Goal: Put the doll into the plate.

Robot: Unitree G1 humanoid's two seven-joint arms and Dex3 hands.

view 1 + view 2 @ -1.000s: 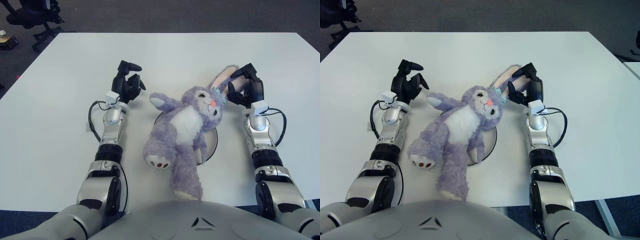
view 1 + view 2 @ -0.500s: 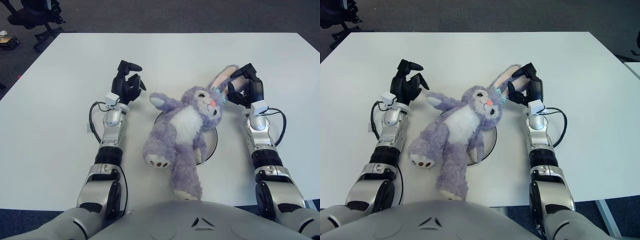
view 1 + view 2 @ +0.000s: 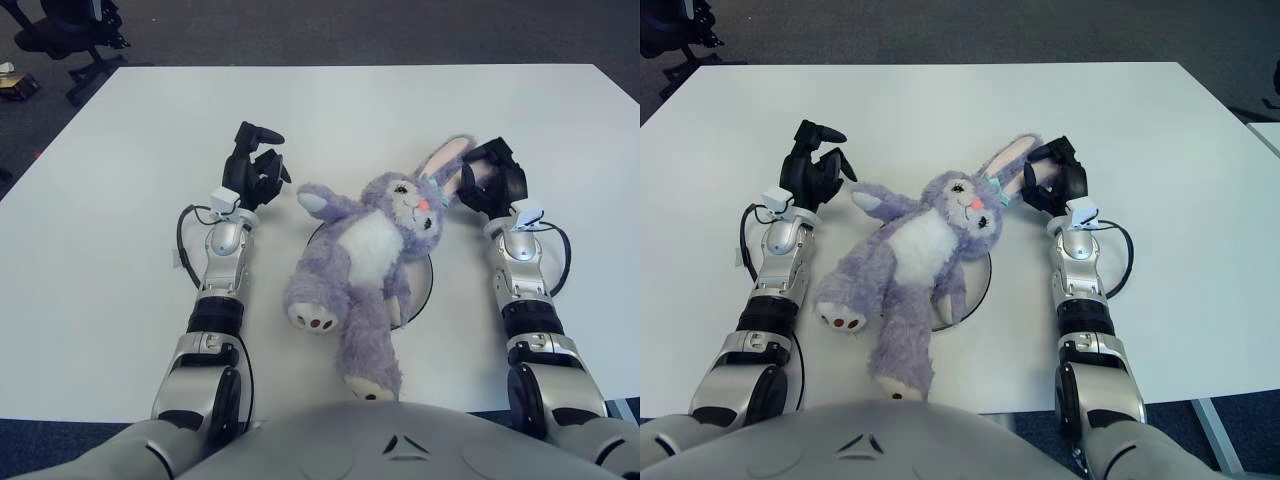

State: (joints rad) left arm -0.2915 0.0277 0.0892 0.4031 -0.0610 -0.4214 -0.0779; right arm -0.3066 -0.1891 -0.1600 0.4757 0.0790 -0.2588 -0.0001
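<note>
The doll (image 3: 367,262) sprawls across the plate (image 3: 424,281); the right robot hand (image 3: 488,183) curls loosely beside its ear, the left robot hand (image 3: 254,166) hovers relaxed, empty, above the worktop (image 3: 330,110)

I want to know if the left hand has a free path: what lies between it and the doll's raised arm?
Only bare white table. In the left eye view, nothing separates the left hand from the doll.

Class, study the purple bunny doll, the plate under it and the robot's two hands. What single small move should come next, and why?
Probably draw the right hand back from the doll. The doll already lies across the plate, while that hand sits at its ear and may be touching it. The left hand hovers open beside the doll's arm, clear of it.
</note>
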